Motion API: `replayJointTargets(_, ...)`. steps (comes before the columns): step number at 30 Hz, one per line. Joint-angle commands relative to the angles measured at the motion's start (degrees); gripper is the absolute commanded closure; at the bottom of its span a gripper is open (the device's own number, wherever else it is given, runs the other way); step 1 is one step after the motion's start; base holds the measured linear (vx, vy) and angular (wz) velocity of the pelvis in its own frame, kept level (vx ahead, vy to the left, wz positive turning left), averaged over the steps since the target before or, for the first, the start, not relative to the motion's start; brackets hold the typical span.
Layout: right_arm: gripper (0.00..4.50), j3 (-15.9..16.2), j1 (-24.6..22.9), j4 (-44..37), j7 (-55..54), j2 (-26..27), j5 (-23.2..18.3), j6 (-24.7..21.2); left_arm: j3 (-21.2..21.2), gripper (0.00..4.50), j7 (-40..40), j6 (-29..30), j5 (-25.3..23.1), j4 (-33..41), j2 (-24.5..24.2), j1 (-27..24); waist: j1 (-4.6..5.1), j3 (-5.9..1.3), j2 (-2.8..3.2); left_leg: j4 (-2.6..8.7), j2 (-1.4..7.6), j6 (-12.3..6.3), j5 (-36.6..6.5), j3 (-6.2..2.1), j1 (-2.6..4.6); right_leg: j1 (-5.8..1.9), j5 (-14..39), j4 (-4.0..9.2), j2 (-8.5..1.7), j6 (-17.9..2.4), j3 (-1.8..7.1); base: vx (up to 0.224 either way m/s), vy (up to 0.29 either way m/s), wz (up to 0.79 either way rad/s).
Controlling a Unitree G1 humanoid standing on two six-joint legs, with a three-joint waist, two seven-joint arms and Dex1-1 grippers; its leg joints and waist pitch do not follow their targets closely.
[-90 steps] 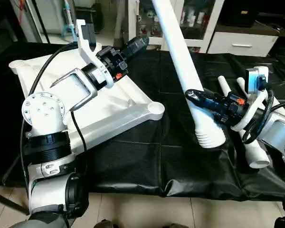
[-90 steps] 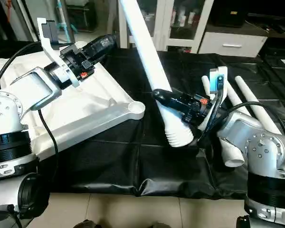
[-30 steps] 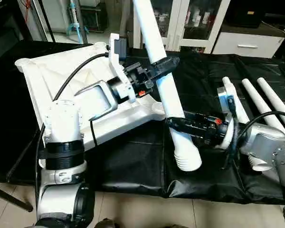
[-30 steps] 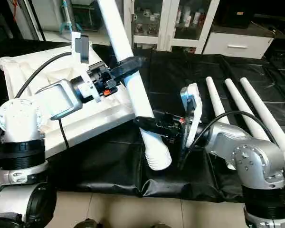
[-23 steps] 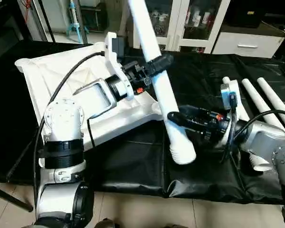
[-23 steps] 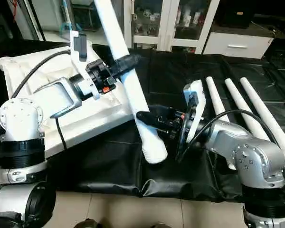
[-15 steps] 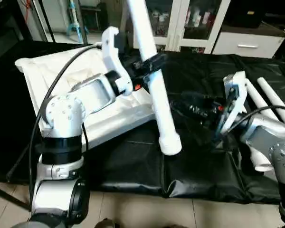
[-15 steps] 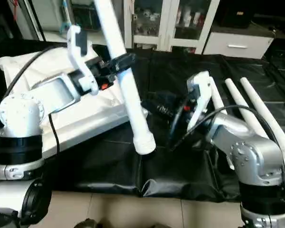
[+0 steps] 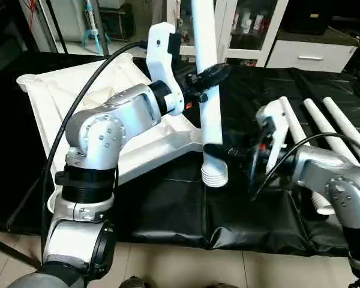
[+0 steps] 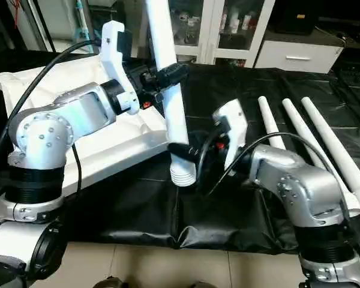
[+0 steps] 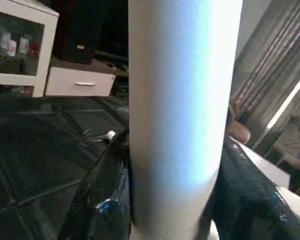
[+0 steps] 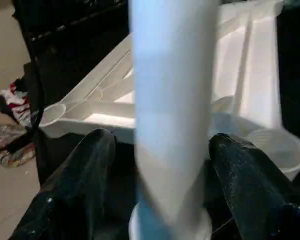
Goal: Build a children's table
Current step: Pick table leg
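White leg (image 9: 207, 90) upright, clamped in left end effector (image 9: 209, 78)

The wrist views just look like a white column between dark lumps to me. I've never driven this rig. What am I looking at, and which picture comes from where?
This is a humanoid robot with two silver arms, each ending in a gripper with two black fingers.

The two wide pictures come from the head camera, looking down over the arms. The other two come from a camera on each wrist, looking along that gripper's own fingers.

The white column is a table leg, held nearly upright with its ribbed end down. The left gripper is clamped on its shaft. The right gripper straddles the leg lower down with its fingers open.

On the black cover the white tabletop lies underside up on the robot's left. Three spare legs lie on its right.
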State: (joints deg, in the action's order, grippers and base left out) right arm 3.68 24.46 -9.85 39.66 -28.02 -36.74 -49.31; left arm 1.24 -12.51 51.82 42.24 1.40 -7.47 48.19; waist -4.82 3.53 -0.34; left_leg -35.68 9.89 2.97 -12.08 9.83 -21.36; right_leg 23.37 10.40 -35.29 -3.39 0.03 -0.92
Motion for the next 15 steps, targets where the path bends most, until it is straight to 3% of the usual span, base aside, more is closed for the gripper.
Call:
replayJointTargets(1,1.17,1.5,0.7,0.8,0.2,-0.6,1.6,0.1,-1.5,2.77,-1.3,-1.1,-1.4,0.4,-0.3,1.6,0.24,-4.23,-0.83,3.74,2.15,-1.16,-0.5,-0.43,0.50,-3.35,4.8,3.28,-3.43,-12.2,1.76,0.000,0.000,0.00)
replayJointTargets(15,1.17,3.1,2.7,3.3,1.4,-0.2,3.6,0.9,-5.9,2.77,-6.1,-2.1,-4.5,2.0,-2.1,0.8,0.17,-4.32,-1.13,3.68,2.14,-1.22,-0.4,-0.35,0.50,-3.49,4.4,3.02,-3.50,-12.8,1.80,0.000,0.000,0.00)
